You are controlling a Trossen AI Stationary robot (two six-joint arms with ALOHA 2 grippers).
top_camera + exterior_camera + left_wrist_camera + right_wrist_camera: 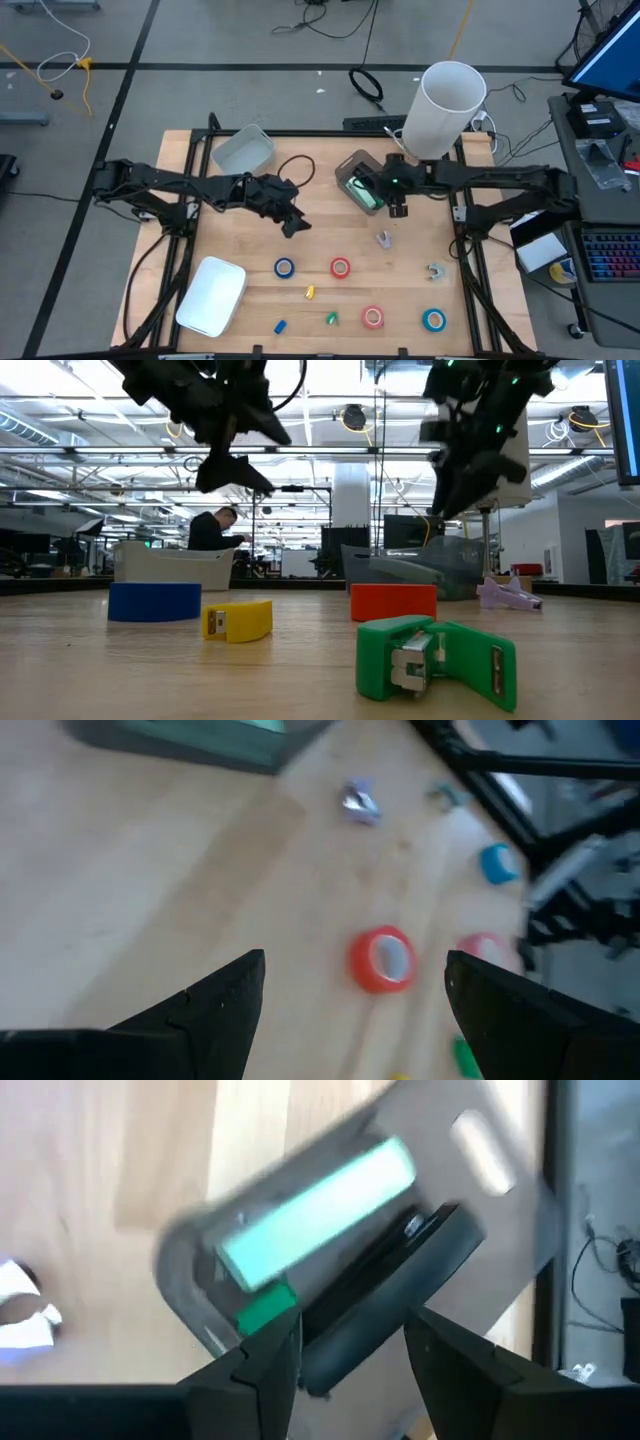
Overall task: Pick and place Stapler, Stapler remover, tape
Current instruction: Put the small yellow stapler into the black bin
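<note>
My right gripper (397, 208) hangs over the near right edge of the grey tray (352, 166) at the far middle of the table (240, 250), its fingers (262, 1370) parted with nothing between them. In that tray the stapler (315, 1210) lies at a slant, mint green on top with a black body beside it. My left gripper (291, 222) hovers above bare wood left of centre, its fingers (215, 1000) spread wide and empty, pointing toward the tapes. The four tape rolls sit on the near half: a blue tape (285, 267) and a red tape (341, 267) side by side in the middle, then a pink tape (372, 317) and a second blue tape (433, 320) nearer and further right. A small purple-grey remover (385, 239) lies just near my right gripper, and another small grey piece (435, 271) lies to its right. Tiny yellow (309, 292), green (331, 319) and blue (280, 326) bits are scattered along the near edge. An empty grey bin (243, 150) stands far left, a white lid (211, 295) near left.
</note>
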